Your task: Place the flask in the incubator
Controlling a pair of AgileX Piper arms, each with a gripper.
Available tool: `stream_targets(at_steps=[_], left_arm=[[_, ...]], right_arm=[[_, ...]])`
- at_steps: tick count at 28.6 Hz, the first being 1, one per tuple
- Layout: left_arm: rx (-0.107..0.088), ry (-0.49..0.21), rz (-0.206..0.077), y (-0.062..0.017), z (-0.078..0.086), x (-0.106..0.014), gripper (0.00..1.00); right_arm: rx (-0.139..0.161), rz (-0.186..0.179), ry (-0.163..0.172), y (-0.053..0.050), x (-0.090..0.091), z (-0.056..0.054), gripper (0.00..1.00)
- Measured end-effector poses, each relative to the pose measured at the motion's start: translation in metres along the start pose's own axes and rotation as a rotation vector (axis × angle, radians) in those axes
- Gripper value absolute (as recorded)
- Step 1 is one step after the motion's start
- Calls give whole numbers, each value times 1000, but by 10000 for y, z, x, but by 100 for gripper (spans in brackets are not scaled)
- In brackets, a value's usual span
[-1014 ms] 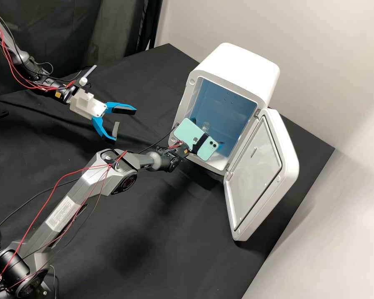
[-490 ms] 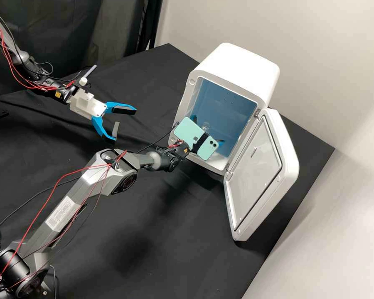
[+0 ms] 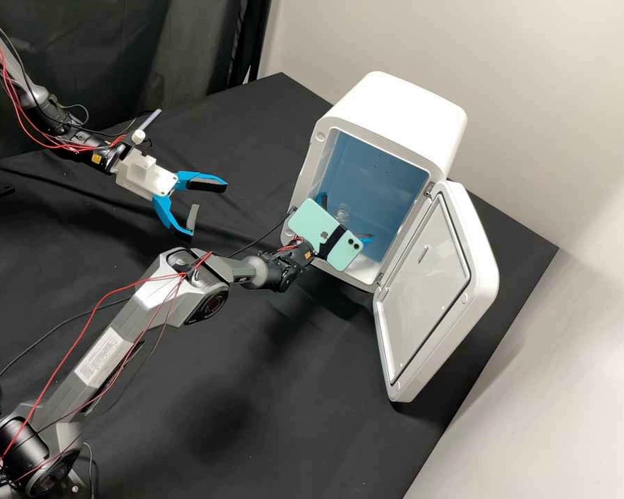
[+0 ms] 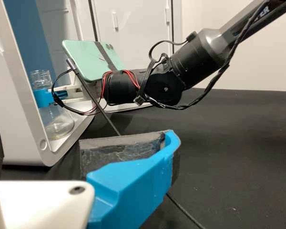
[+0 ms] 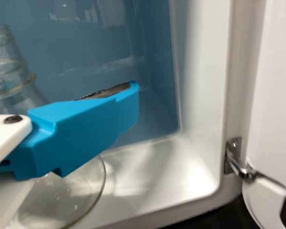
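The flask point(image 4: 52, 119) stands inside the open incubator point(image 3: 395, 111), the right tool point(image 4: 44, 98) alongside; I cannot tell its grasp. The left tool point(image 3: 206, 208), released, hangs at the incubator's nine o'clock.

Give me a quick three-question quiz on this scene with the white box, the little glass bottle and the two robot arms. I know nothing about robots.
1. True or false: the hinged door of the white incubator box with the blue lining is shut.
2. Where is the clear glass flask? A) in a person's hand B) standing upright inside the incubator C) on top of the incubator
3. Fill the gap: the blue-fingered white left gripper above the black bench is ___ and holds nothing.
Key: 1 false; 2 B; 3 open.
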Motion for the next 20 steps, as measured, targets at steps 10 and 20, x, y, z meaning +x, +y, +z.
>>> stream_targets(at_steps=[10, 20], left_arm=[[5, -5, 9, 31, 21, -7, 100], [2, -4, 2, 10, 21, -16, 100]], right_arm=[[-6, 27, 42, 123, -256, -74, 100], [1, 82, 100, 273, -548, -139, 100]])
